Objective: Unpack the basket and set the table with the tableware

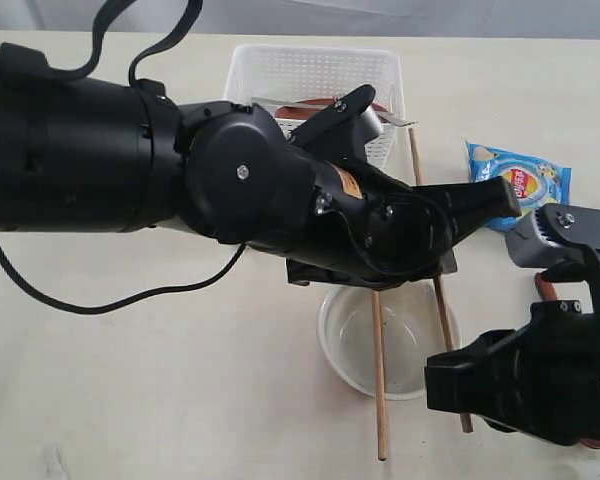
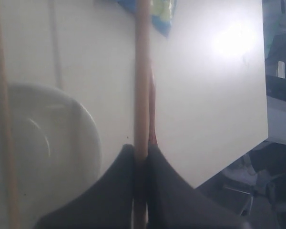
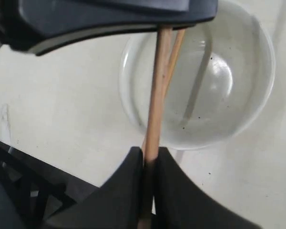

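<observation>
Chopsticks [image 1: 379, 380] number two, bowl [image 1: 340, 340] one, basket [image 1: 310, 50] one; left pincer [image 2: 142, 155] and right pincer [image 3: 149, 155] each clench a chopstick [image 2: 142, 71].

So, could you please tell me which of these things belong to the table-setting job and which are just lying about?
Job: basket, bowl, held chopstick, chopstick across the bowl, utensils left in the basket, table.
Lying about: blue chips bag.

- I can read no word on the blue chips bag [image 1: 520, 182] just past the left claw [image 1: 495, 203]; its logo is a blur.
- The orange sticker [image 1: 348, 183] on the arm [image 1: 245, 190] behind that claw has print too small for me to read.
</observation>
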`<action>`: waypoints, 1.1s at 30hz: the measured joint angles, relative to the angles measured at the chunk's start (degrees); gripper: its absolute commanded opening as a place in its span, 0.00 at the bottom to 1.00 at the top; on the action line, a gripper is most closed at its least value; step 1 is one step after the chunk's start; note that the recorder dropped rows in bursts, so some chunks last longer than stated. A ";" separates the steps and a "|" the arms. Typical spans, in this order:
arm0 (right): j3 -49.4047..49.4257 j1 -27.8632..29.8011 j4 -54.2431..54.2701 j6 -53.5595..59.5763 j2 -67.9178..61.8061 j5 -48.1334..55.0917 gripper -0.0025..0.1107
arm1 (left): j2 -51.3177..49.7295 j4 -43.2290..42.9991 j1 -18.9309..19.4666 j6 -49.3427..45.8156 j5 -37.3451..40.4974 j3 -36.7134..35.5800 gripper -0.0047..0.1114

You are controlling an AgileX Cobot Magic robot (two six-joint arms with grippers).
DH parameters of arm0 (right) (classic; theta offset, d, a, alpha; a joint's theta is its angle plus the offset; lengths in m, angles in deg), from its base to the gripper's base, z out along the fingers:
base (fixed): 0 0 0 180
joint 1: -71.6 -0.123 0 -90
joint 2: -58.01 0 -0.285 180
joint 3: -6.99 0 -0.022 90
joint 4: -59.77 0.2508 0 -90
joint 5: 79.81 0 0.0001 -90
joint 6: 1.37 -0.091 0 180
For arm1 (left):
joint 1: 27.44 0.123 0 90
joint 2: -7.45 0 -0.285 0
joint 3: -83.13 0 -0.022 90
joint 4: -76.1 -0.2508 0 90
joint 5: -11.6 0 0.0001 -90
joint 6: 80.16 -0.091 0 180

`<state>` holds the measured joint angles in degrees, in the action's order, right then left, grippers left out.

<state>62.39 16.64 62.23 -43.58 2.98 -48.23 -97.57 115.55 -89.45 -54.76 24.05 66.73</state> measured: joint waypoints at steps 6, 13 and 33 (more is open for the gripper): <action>0.00 0.00 0.00 0.26 0.00 -0.60 0.02 | 0.00 0.22 0.00 -2.17 0.00 0.00 0.27; 0.00 0.00 -0.02 0.62 0.00 -2.65 0.02 | 0.26 0.22 0.00 -3.79 0.11 0.00 0.40; 0.00 0.00 -4.21 -5.71 0.22 -3.34 0.02 | 5.04 -1.81 5.79 -12.10 11.52 0.00 0.40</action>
<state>62.39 16.64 58.03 -49.29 3.20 -51.57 -92.53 113.74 -83.66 -66.86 35.57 66.73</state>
